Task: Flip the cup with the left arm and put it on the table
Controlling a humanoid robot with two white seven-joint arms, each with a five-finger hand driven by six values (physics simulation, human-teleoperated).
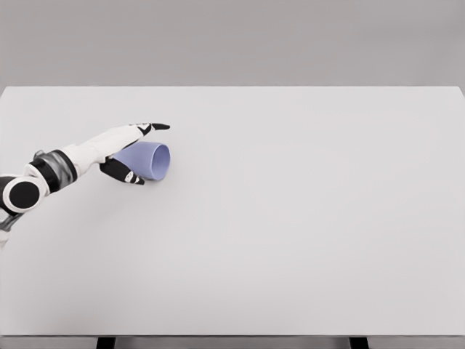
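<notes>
Grey, featureless wall was seen behind a broad white table point(290, 240) that filled most of the head view, its near edge running along the bottom of the frame with two dark supports just visible beneath it.

At the left of that surface, the left hand point(131, 153) was found open around a pale lilac cup point(151, 161). Black fingertips point(158, 126) were stretched over the far side of the cup, while other dark digits were curled under its near side — so the cup lay between them, not yet grasped. Whether the palm was pressed against the cup wall could not be told, since the hand covered that part.

The cup was seen lying on its side, its open mouth turned to the right and slightly toward the camera, the rim showing as a rounded lilac oval. Its closed end was hidden inside the hand. Whether the cup was resting on the table or lifted just clear of it could not be judged from this view; a faint shadow was visible beneath it.

From the hand, a white forearm point(87, 153) was traced back to the lower left, past a grey and black banded wrist section to a round black joint point(23, 194) at the picture's left edge.
</notes>
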